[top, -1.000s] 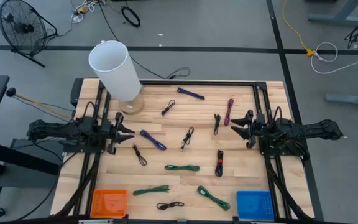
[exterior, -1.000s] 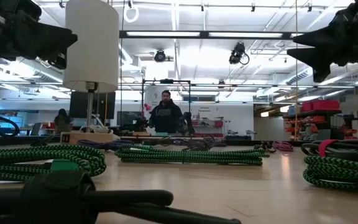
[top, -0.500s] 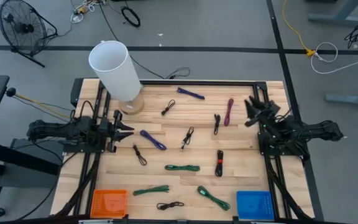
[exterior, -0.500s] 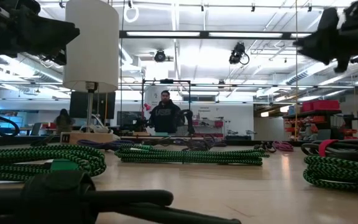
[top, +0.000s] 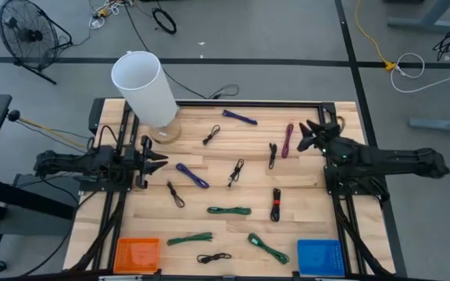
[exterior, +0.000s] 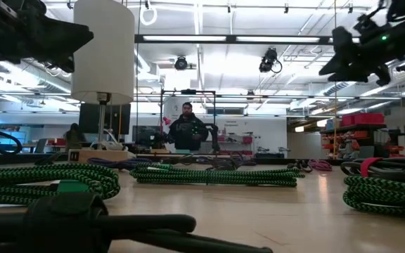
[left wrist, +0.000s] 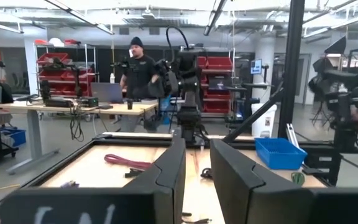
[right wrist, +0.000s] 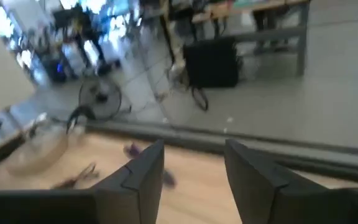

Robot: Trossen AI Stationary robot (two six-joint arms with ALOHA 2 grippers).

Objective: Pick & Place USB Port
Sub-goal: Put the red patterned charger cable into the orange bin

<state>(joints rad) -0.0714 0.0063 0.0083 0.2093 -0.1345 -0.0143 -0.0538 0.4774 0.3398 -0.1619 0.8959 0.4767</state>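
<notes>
The task looks to be at its very beginning. Nothing is held by either arm, and both bins – the orange bin (top: 137, 254) at the near left corner of the table (top: 303, 204) and the blue bin (top: 319, 256) at the near right corner – seem to have nothing inside, as far as the high view shows. So the picking, the carrying and the placing are all left to do.

The right gripper (top: 306, 137) is above the far right part of the table, just beside the purple cable (top: 288, 139). Its fingers (right wrist: 143, 168) stand apart with empty space between them, so it grasps nothing. I judge that this cable is the one it goes for, but this is only a guess from where the gripper is.

The purple cable lies flat on the wood, and its long axis runs from the far edge toward the near edge, slightly tilted. Which end carries the USB plug I cannot tell – it is too small.

The left gripper (top: 151, 160) waits over the left side, near the white cylinder (top: 144, 87) and the blue cable (top: 191, 175). Its fingers (left wrist: 168, 174) are also a little apart, holding nothing.

Many other bundled cables, green, black and purple, are spread well apart over the table.
</notes>
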